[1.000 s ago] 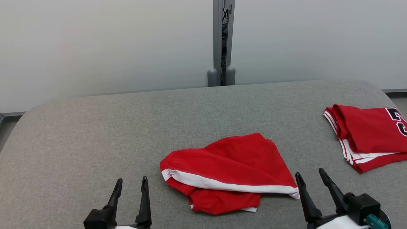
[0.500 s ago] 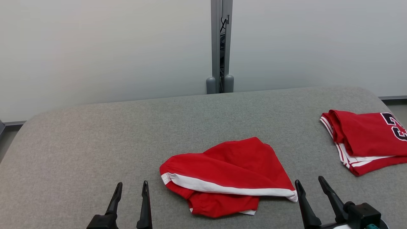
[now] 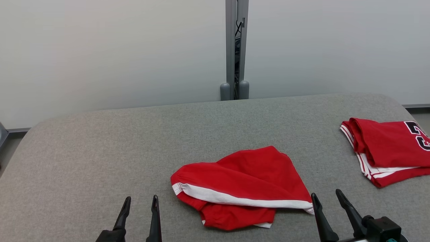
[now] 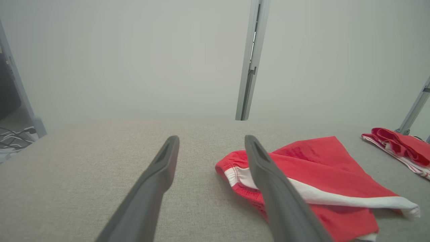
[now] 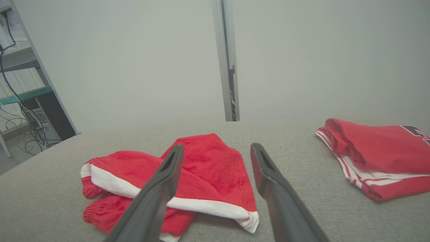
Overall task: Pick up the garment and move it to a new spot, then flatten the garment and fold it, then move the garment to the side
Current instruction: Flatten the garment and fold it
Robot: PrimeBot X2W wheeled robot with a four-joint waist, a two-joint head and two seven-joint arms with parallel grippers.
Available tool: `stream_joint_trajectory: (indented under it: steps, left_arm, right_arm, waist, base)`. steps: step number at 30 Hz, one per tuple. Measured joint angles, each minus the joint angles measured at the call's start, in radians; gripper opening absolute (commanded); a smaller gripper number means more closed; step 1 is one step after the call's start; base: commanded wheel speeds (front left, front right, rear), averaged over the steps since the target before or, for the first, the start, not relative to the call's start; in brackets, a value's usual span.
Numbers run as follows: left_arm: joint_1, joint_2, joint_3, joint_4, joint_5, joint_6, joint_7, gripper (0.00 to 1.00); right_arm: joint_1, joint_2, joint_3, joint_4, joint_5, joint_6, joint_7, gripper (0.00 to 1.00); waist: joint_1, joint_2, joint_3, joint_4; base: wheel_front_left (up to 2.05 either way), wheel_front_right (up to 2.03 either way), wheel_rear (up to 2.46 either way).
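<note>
Between left gripper point(image 3: 141, 198) and right gripper point(image 3: 325, 192), both spread, empty: crumpled shorts point(image 3: 240, 183). Likely light, limp, drapey. Best pinched at white hem point(image 3: 235, 200) corner.

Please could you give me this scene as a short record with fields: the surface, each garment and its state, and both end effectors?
surface: grey padded table
target: crumpled red garment with a white band, front middle of the table, not flattened
other item: folded red garment with dark print, far right
left end effector: open, empty, left of the crumpled garment, apart from it
right end effector: open, empty, beside the band's right end
background: metal post between pale wall panels
</note>
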Motion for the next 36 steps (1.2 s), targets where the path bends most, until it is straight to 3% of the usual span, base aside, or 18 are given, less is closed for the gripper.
stream_joint_trajectory:
  steps: [9, 27, 36]
  left_arm:
    - [0.0, 0.0, 0.0, 0.033, -0.03, 0.002, 0.0, 1.0]
    - [-0.306, -0.001, -0.152, 0.499, -0.237, -0.13, 0.0, 1.0]
    - [-0.438, -0.001, -0.239, 0.644, -0.315, -0.125, 0.0, 1.0]
  right_arm:
    - [0.0, 0.0, 0.0, 0.007, 0.002, 0.0, 0.0, 1.0]
    - [-0.026, -0.028, 0.032, 0.023, 0.017, 0.0, 0.0, 1.0]
    - [-0.048, -0.052, 0.049, 0.02, 0.026, 0.0, 0.0, 1.0]
  waist:
    - [0.0, 0.0, 0.0, -0.001]
    - [0.0, 0.0, 0.062, -0.013]
    - [0.0, 0.0, 0.104, -0.03]
  base:
    - [0.0, 0.0, 0.0]
    - [0.0, 0.0, 0.0]
    - [0.0, 0.0, 0.0]
